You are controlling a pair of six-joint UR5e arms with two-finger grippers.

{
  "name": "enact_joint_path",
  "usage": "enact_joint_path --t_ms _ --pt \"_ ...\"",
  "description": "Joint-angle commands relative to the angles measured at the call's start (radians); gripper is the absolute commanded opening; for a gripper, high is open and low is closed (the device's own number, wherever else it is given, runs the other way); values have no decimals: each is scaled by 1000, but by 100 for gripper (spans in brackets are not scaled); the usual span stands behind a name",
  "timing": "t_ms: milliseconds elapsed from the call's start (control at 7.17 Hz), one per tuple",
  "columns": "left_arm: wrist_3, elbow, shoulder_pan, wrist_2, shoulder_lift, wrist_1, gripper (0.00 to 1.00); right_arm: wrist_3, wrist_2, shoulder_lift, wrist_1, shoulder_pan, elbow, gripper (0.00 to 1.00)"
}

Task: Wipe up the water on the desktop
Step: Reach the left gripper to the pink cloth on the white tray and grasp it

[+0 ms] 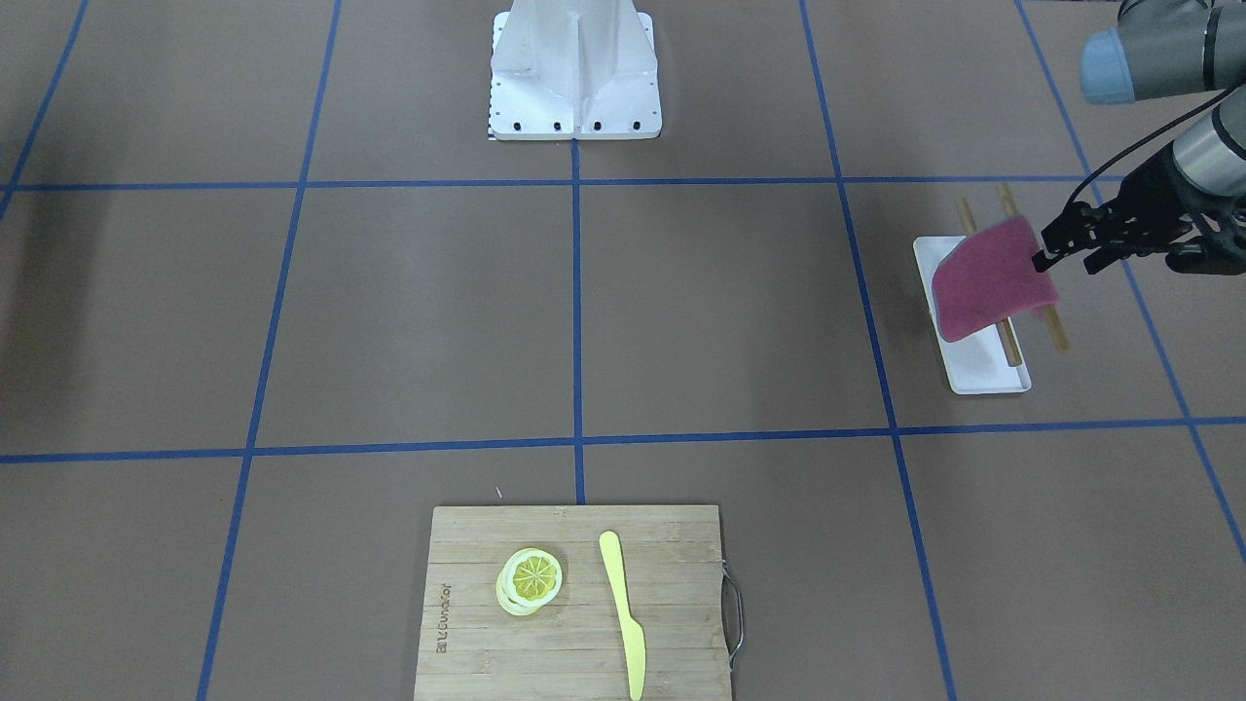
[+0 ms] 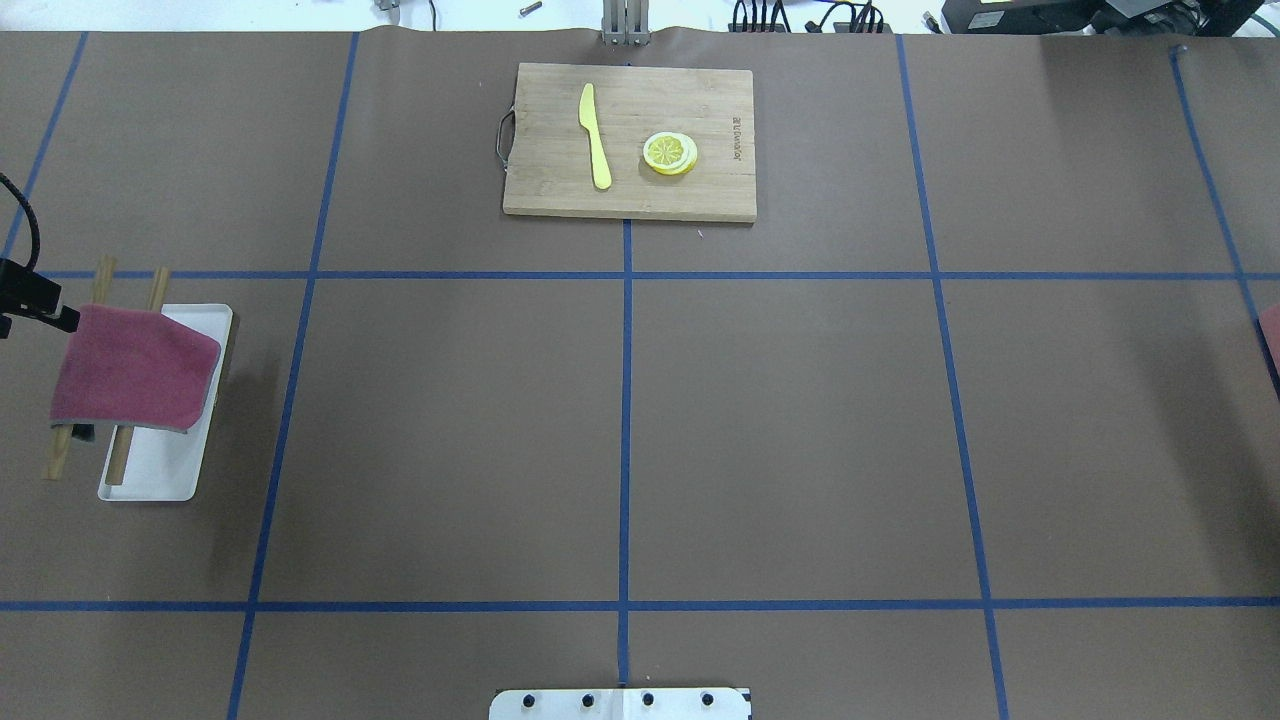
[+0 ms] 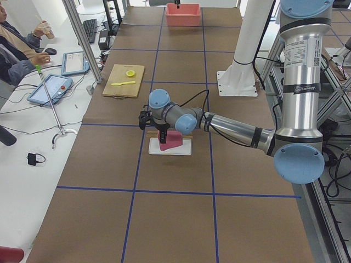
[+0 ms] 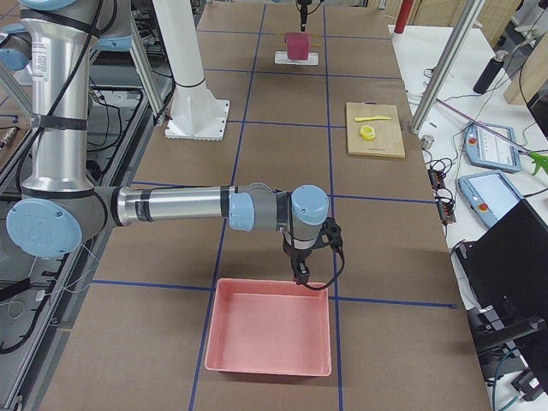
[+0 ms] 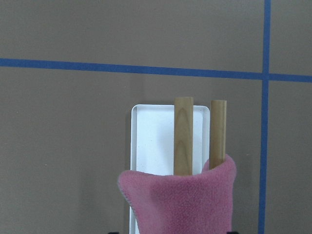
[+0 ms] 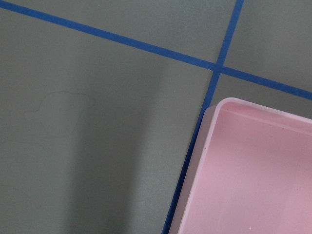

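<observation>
Left jaws closing on cloth [image 1: 988, 282] hanging below them over rods [image 5: 184, 134]. Right jaws: open, empty. We judge pickup step; next, carry cloth to water on table [image 2: 780, 420].

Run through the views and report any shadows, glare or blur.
Front-facing view: sharp; the white pedestal base is nearly blown out, a soft shadow darkens the desktop at upper left. Overhead view: even light, faint shadow beside the white tray. Right wrist view: a broad soft shadow band left of the pink bin. Left wrist view: the pink cloth crowds the bottom edge, in focus.
</observation>
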Motion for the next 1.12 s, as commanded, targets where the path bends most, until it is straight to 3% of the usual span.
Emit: enact_joint_path --t_ms 0,418,558,697,836,976 --pt "0 14 14 -1 -14 0 74 -1 -1 1 0 0 -3 100" --pt "1 25 24 -1 -26 -2 58 -1 -1 -1 0 0 -3 100" --pt "1 25 24 -1 -26 -2 43 -1 -1 -2 -2 0 -3 100" --pt "0 24 23 -1 -26 -2 23 -1 -1 -2 0 0 -1 100" --pt "0 22 23 -1 -26 -2 12 -1 -1 -2 -2 0 -1 100" --pt "1 22 23 -1 -26 -2 11 -1 -1 -10 -2 0 3 100"
